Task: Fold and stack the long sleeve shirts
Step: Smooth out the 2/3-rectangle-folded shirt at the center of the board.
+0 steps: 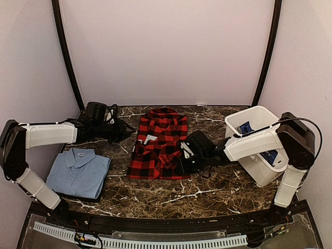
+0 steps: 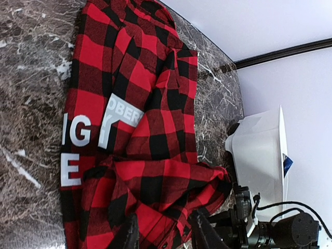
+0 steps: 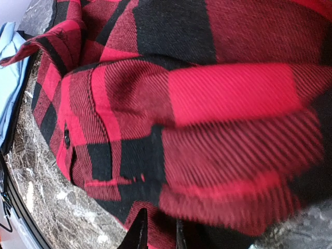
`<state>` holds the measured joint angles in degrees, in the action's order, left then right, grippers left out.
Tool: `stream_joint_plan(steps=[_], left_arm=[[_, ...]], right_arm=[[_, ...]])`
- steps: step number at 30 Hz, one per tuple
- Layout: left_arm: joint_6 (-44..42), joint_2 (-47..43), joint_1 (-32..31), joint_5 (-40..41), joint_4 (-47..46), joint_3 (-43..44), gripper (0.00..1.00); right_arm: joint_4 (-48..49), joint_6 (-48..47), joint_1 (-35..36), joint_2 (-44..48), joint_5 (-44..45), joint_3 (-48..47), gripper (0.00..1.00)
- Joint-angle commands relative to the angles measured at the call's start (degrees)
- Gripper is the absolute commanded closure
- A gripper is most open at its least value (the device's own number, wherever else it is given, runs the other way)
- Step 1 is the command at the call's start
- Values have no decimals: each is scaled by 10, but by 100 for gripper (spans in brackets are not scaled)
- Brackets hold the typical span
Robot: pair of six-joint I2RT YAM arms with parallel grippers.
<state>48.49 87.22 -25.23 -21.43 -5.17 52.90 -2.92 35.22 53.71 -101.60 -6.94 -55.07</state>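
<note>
The red-and-black checked flannel [image 1: 158, 145] lies partly folded at the table's middle, with white lettering [image 2: 122, 111] showing. My left gripper [image 1: 128, 133] sits at its left edge, and its fingers [image 2: 165, 236] stand apart over the cloth, holding nothing. My right gripper [image 1: 182, 155] is at the flannel's lower right edge. Its fingers [image 3: 160, 237] are opening at a fold of the flannel [image 3: 218, 119]. A folded light blue collared shirt [image 1: 79, 171] lies at the near left. A dark blue shirt [image 1: 245, 127] is in the white bin [image 1: 259, 116].
The white bin [image 2: 259, 150] stands at the table's right, close behind my right arm. A black frame and pale walls close in the dark marble table [image 1: 207, 192]. A strip of the light blue shirt [image 3: 8, 78] shows at the left of the right wrist view.
</note>
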Motion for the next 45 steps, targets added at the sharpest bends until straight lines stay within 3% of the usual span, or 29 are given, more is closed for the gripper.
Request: stream_joint_plan(steps=[1, 6, 13, 21, 31, 33, 38, 45], left_arm=[[-13, -61, -1, 2, 35, -49, 65], [1, -105, -23, 0, 31, -111, 54], [20, -108, -66, 3, -14, -161, 46], [24, -41, -90, -3, -54, -134, 46], [22, 36, -90, 11, -59, -57, 47], [21, 51, -90, 12, -56, -35, 49], [18, 86, -90, 19, -53, 2, 66], [0, 131, -90, 22, -31, 70, 82]], right_arm=[[41, -1, -7, -27, -13, -46, 82], [50, -8, -32, -59, -16, -96, 81], [41, -23, -66, -126, -23, -183, 79], [13, -31, -80, -191, -38, -242, 77], [-18, -36, -80, -116, -16, -231, 67], [-34, -39, -81, -93, 5, -228, 64], [-60, -40, -97, -46, 35, -198, 58], [-45, -26, -130, -15, 21, -124, 47]])
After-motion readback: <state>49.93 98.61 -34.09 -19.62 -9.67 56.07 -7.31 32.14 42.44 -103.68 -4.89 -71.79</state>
